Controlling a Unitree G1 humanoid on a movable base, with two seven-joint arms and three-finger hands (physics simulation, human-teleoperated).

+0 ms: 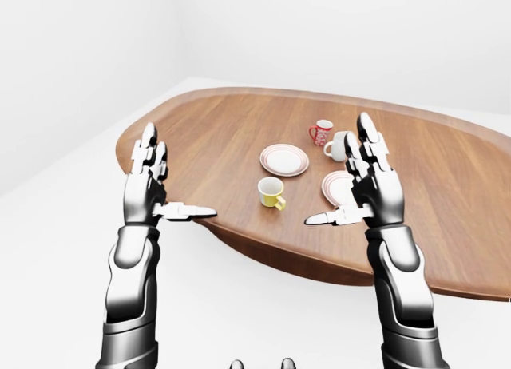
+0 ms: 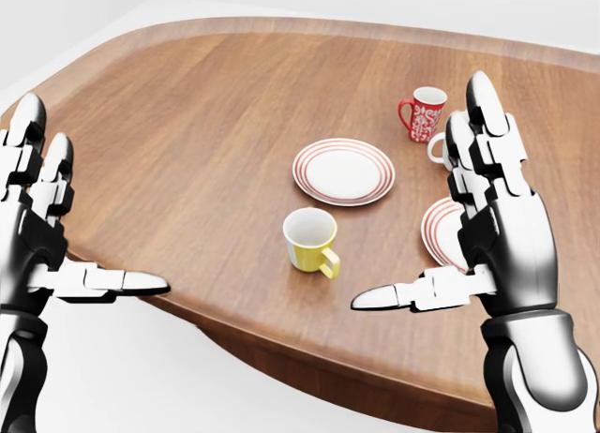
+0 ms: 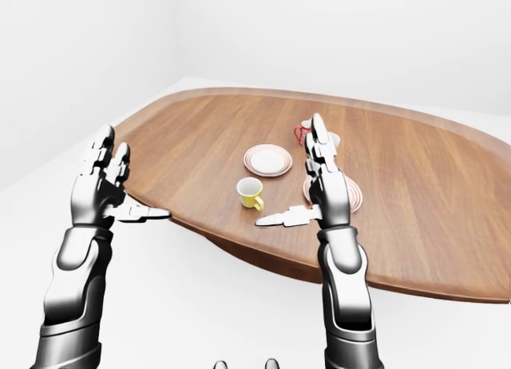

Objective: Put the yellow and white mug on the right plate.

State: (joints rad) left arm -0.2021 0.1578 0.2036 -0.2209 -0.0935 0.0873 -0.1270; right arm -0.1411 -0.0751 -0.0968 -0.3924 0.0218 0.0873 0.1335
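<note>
The yellow and white mug (image 2: 309, 239) stands upright on the wooden table (image 2: 187, 124), handle toward the lower right of the head view. The right plate (image 2: 437, 231), white with red rings, lies to the mug's right, mostly hidden behind my right hand (image 2: 473, 241). That hand is open, fingers (image 2: 487, 161) pointing up and thumb stretched left, hovering over the table's near edge, apart from the mug. My left hand (image 2: 42, 236) is open too, at the table's left edge, far from the mug.
A second red-ringed plate (image 2: 343, 171) lies just above the yellow mug. A red patterned mug (image 2: 424, 111) and a white mug (image 2: 438, 149), partly behind my right fingers, stand at the upper right. The table's curved near edge (image 2: 281, 358) drops to white floor.
</note>
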